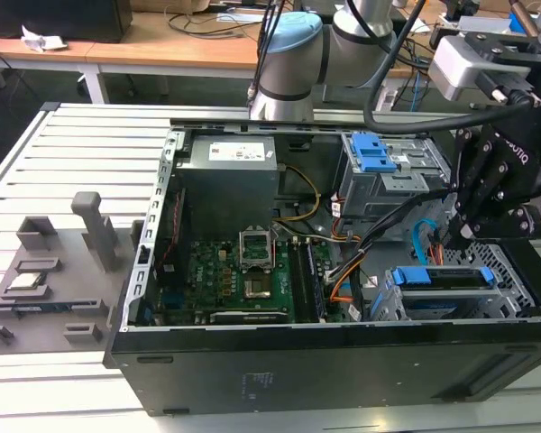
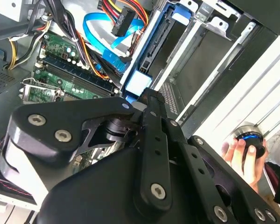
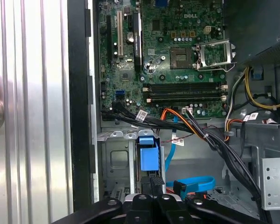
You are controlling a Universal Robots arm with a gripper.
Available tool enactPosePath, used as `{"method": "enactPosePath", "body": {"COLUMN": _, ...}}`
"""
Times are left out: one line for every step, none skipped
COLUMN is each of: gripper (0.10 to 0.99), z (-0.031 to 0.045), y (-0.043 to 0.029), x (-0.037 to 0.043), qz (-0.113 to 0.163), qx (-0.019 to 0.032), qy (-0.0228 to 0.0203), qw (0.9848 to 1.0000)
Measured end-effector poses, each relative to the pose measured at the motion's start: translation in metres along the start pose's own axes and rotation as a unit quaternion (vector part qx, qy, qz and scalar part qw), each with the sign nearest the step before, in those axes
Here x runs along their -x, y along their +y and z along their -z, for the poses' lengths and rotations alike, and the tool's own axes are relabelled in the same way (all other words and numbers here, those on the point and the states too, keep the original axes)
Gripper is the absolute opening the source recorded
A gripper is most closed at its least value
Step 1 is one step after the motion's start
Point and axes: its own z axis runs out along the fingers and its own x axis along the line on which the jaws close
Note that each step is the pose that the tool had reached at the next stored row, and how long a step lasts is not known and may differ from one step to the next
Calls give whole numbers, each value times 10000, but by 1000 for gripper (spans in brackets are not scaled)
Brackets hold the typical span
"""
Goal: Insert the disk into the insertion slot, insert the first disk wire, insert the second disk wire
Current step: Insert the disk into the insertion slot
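One disk (image 1: 442, 280) is sitting in the one low slot (image 1: 385, 302), its blue carrier (image 3: 148, 155) facing the arm. A taller cage (image 1: 379, 167) with a blue latch is standing beyond it in the exterior view. Two wires are lying near the disk: the orange-red-black first wire (image 2: 123, 21) with its dark plug, and the looping light-blue second wire (image 2: 96, 33). I cannot tell whether either plug is seated. The single gripper (image 3: 156, 183) is hovering right at the carrier's end, fingers clenched together. Its black body is hiding any contact. One hand (image 2: 240, 154), partly cut off, is gripping a round knob (image 2: 250, 138) beside the case (image 1: 298, 370).
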Motion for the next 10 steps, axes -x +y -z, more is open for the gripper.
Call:
{"method": "enactPosePath", "body": {"gripper": 106, "z": -2, "y": 0, "x": 0, "qz": 0, "qx": 0, "qy": 0, "qw": 10000}}
{"method": "enactPosePath", "body": {"gripper": 106, "z": -3, "y": 0, "x": 0, "qz": 0, "qx": 0, "qy": 0, "qw": 10000}}
{"method": "enactPosePath", "body": {"gripper": 106, "z": -4, "y": 0, "x": 0, "qz": 0, "qx": 0, "qy": 0, "qw": 10000}}
{"method": "enactPosePath", "body": {"gripper": 106, "z": -5, "y": 0, "x": 0, "qz": 0, "qx": 0, "qy": 0, "qw": 10000}}
{"method": "enactPosePath", "body": {"gripper": 106, "z": -6, "y": 0, "x": 0, "qz": 0, "qx": 0, "qy": 0, "qw": 10000}}
{"method": "enactPosePath", "body": {"gripper": 106, "z": -7, "y": 0, "x": 0, "qz": 0, "qx": 0, "qy": 0, "qw": 10000}}
{"method": "enactPosePath", "body": {"gripper": 106, "z": -8, "y": 0, "x": 0, "qz": 0, "qx": 0, "qy": 0, "qw": 10000}}
{"method": "enactPosePath", "body": {"gripper": 106, "z": -8, "y": 0, "x": 0, "qz": 0, "qx": 0, "qy": 0, "qw": 10000}}
{"method": "enactPosePath", "body": {"gripper": 106, "z": -9, "y": 0, "x": 0, "qz": 0, "qx": 0, "qy": 0, "qw": 10000}}
{"method": "enactPosePath", "body": {"gripper": 106, "z": -10, "y": -1, "x": 0, "qz": 0, "qx": 0, "qy": 0, "qw": 10000}}
